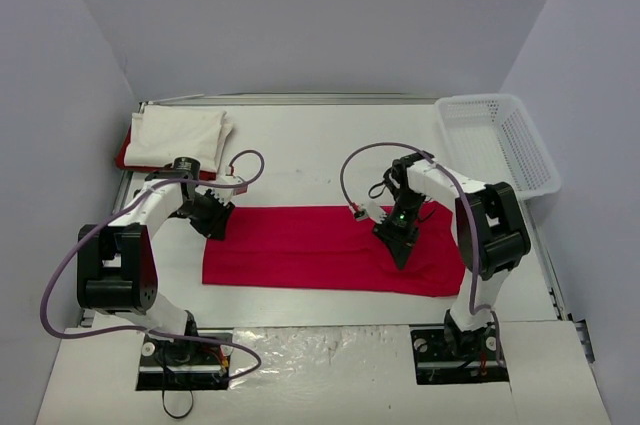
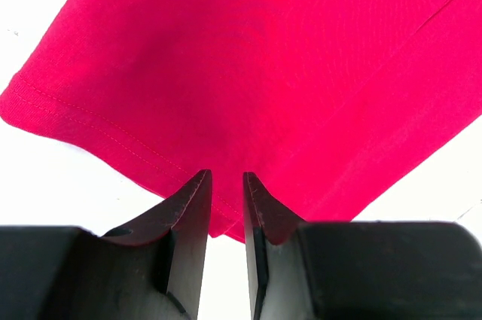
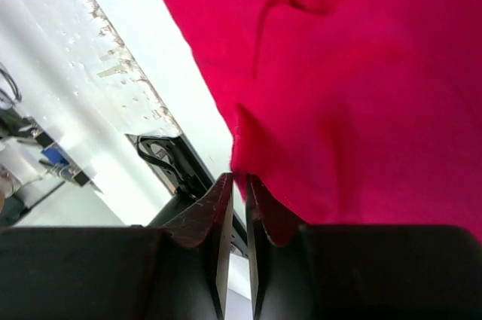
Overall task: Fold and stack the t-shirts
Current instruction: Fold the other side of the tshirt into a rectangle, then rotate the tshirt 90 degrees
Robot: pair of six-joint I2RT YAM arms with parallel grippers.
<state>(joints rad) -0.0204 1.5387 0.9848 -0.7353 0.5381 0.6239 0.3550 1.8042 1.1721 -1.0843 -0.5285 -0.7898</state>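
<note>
Ok, view from my seat: the bright red cloth t-shirt (image 1: 300, 250) lies spread flat across the middle of the desk (image 1: 300, 145), long side running 9 to 3 o'clock.

My left hand (image 1: 213, 217) sits at the shirt's 10 o'clock corner. On the left wrist view its fingers (image 2: 192, 199) are a narrow slot apart with nothing between them that I can see. The stitched hem runs right past the tips, and red cloth fills the view from there out to 12 o'clock.

My right hand (image 1: 401, 253) is over the shirt's 3 o'clock end, tips pointing down at it. On that wrist view the fingers (image 3: 218, 207) are nearly together, and a little peak of red cloth from the shirt's edge runs up into the gap, so I'd call it pinched on the shirt. The rest of the cloth wrinkles off toward 1 o'clock.

Up at 10 o'clock on the desk, a folded white cloth t-shirt (image 1: 178, 137) rests on a second red t-shirt (image 1: 125, 155). A white plastic lattice basket (image 1: 530, 160) sits at 2 o'clock, close to the spread shirt.
</note>
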